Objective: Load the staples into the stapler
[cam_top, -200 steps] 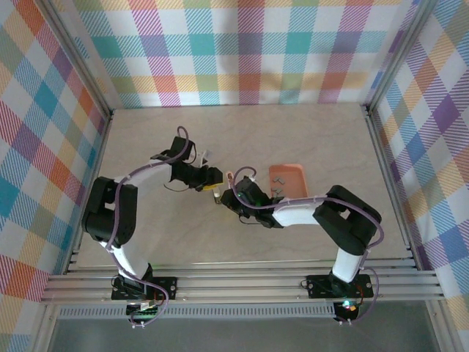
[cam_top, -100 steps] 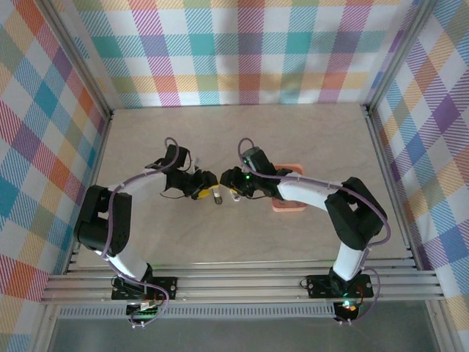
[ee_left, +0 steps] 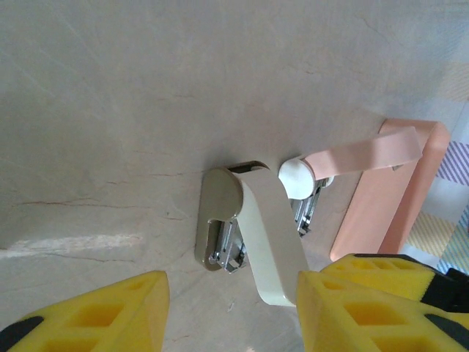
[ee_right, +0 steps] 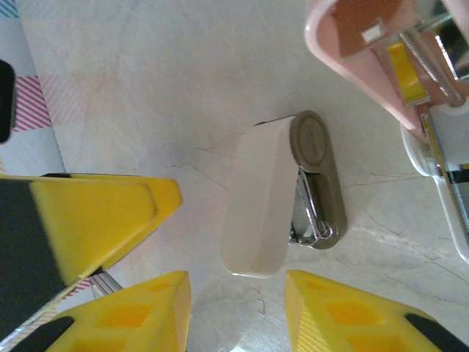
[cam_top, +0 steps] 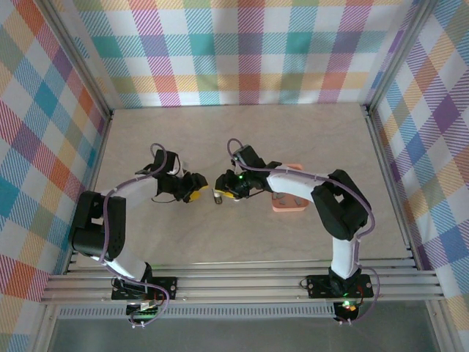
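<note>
while lying on the table [ee_left: 110, 110], the stapler [ee_left: 270, 242] gapes open.

Bright, even light; soft shadows; a glare streak on the table [ee_left: 73, 246]; wrist views blur close up

Your hand [ee_left: 233, 302] sits low over the worktop [ee_left: 110, 110], yellow fingers [ee_left: 95, 315] well apart with nothing clamped between them. The stapler [ee_left: 264, 235] lies just ahead of you, hinged open. Its cream arm runs from the metal base toward your right finger, and the end is touching that finger or just beside it, can't tell which. The pink top swings off right from the white hinge and crosses the tray [ee_left: 381, 213]. The base's shiny metal faces up.
</note>
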You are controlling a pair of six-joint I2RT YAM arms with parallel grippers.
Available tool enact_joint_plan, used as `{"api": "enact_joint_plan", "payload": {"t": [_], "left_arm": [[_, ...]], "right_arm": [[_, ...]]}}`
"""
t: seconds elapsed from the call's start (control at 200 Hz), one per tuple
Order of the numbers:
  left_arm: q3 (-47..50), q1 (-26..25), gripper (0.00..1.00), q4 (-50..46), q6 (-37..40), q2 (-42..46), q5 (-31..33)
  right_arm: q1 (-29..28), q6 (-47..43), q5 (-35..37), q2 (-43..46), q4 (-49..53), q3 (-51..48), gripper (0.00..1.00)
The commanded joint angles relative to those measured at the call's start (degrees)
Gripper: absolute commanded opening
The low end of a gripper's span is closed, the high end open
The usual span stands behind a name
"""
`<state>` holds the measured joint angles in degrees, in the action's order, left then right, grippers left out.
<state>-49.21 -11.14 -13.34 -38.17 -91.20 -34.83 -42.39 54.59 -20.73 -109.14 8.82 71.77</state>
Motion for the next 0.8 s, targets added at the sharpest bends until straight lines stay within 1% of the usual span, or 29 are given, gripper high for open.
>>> {"api": "enact_joint_plan", "payload": {"t": [0.0,0.26,0.39,0.795], "left_arm": [[0.8,0.9,0.49,-0.1,0.3,1.6,0.0],[0.3,0.9,0.48,-0.8,1.6,1.1,-0.2],[-0.1,0.8,0.48,-1.3,2.2,0.7,-0.2],[-0.8,0.8,0.48,-1.7,2.9,0.0,-0.4]], "right_arm": [[-0.2,-1.1,-1.6,-1.4,1.9,2.4,0.39],[-0.2,-0.7,-2.2,-3.2,2.0,2.7,0.38],[-0.2,-0.8,-1.5,-3.7,2.1,2.2,0.34],[-1.0,-1.0,-1.2,-5.4,3.1,1.0,0.29]]}}
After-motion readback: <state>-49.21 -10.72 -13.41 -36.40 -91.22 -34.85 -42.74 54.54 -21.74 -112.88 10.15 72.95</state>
